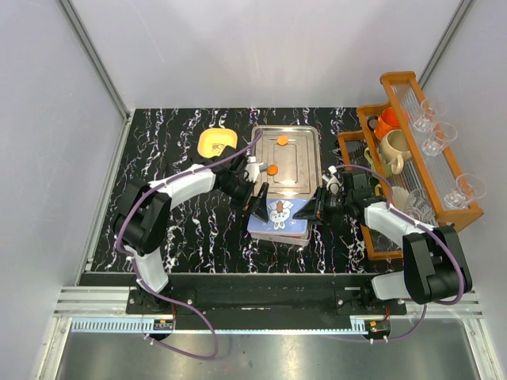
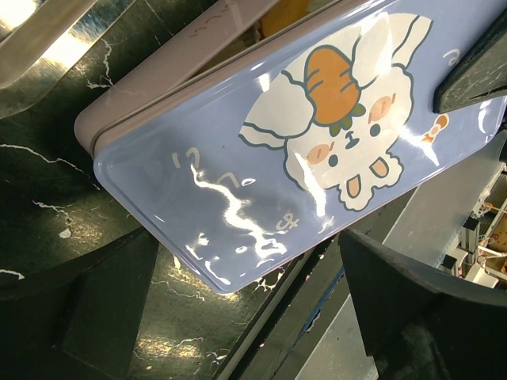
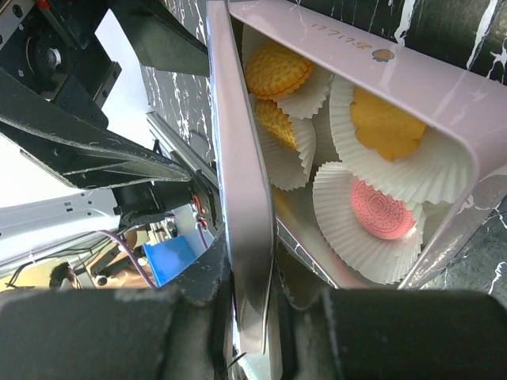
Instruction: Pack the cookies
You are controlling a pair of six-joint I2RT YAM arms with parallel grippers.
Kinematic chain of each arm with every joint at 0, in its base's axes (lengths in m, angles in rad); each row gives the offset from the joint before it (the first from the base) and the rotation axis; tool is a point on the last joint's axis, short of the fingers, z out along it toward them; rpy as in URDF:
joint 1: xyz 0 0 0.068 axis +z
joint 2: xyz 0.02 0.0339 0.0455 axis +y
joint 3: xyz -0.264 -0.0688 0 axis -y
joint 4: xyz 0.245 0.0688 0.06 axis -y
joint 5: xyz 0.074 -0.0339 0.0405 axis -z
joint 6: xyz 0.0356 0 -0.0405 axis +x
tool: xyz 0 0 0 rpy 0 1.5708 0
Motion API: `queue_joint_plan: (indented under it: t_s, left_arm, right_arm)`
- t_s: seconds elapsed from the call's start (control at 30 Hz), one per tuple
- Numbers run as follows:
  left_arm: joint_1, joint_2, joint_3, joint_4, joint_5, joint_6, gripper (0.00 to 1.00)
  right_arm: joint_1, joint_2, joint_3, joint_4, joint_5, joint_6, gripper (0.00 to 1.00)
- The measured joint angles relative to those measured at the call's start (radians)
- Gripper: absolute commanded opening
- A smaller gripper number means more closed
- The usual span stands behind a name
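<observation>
Two orange cookies point(image 1: 282, 140) point(image 1: 272, 169) lie on the steel tray point(image 1: 305, 178). A pink tin box point(image 3: 396, 71) holds more cookies in white paper cups: orange ones point(image 3: 386, 123) point(image 3: 277, 70) and a pink one point(image 3: 383, 208). Its blue bunny lid point(image 1: 279, 215) point(image 2: 261, 158) is tilted over the box. My right gripper point(image 1: 319, 208) point(image 3: 253, 293) is shut on the lid's right edge point(image 3: 242, 198). My left gripper point(image 1: 257, 204) point(image 2: 247, 245) is open at the lid's left side, and the lid's corner shows between its fingers.
A yellow-orange square dish point(image 1: 216, 142) sits left of the tray. A wooden rack point(image 1: 412, 150) with mugs and glasses stands along the right edge. The table's near edge point(image 2: 269, 317) runs just below the box.
</observation>
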Motion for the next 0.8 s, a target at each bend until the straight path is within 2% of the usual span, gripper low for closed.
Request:
queue_joint_plan:
  t_s: [0.33,0.8]
  left_arm:
    - [-0.009,0.004,0.005,-0.003,-0.006,0.000,0.99]
    - [-0.022,0.011,0.031,-0.006,-0.010,0.000,0.99]
  right_arm:
    - [0.000,-0.015,0.000,-0.023,0.014,-0.020,0.27]
    - [0.000,-0.027,0.000,-0.098,0.058,-0.058,0.38]
